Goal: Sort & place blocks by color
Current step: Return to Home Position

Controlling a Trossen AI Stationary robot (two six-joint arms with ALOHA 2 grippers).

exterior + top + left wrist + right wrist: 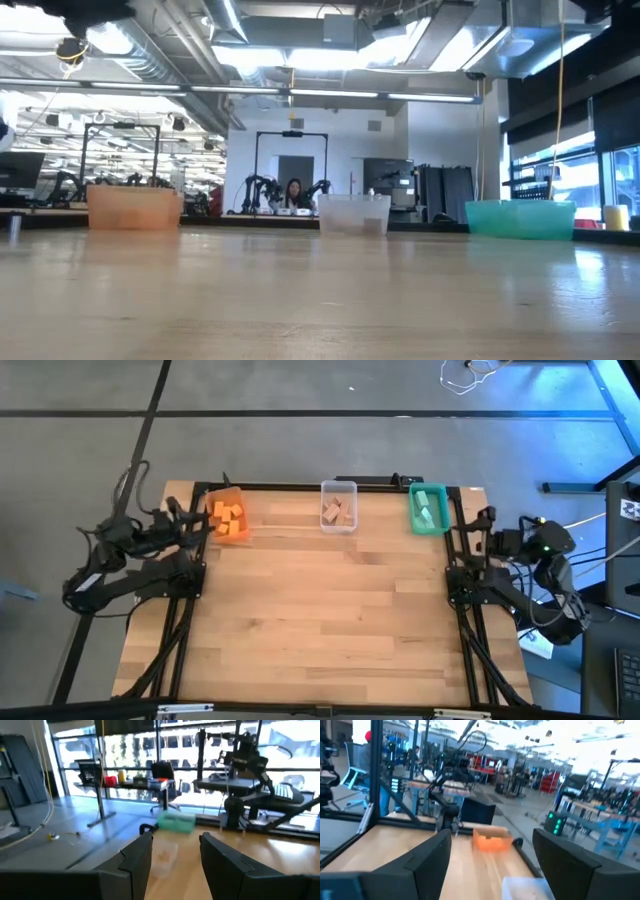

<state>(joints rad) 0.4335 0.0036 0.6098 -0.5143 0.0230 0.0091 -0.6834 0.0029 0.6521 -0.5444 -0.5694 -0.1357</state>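
A bright, glass-walled lab surrounds the pale wooden table (320, 620), seen from above with both arms drawn to its side edges and the sorting apparently finished. No block shows loose on the boards. Along the table's far edge, in the upper middle of the frame, the orange blocks (229, 520) lie in the orange bin (222, 495), the wood blocks (338, 513) in the clear bin (338, 484) and the green blocks (430, 510) in the teal bin (428, 531). The left gripper (175, 842) sits at centre left, just beside the orange bin, fingers parted and holding nothing. It looks straight across the boards toward the teal bin. The right gripper (492, 837) sits at centre right, just beside the teal bin, parted wider and equally bare, facing the orange bin. The clear bin stands between them, about equally far from each. Every block therefore lies up-frame and inward of its nearer gripper, so a retreat home should lead each arm inward over the boards and away from the row of bins, with little in its path.
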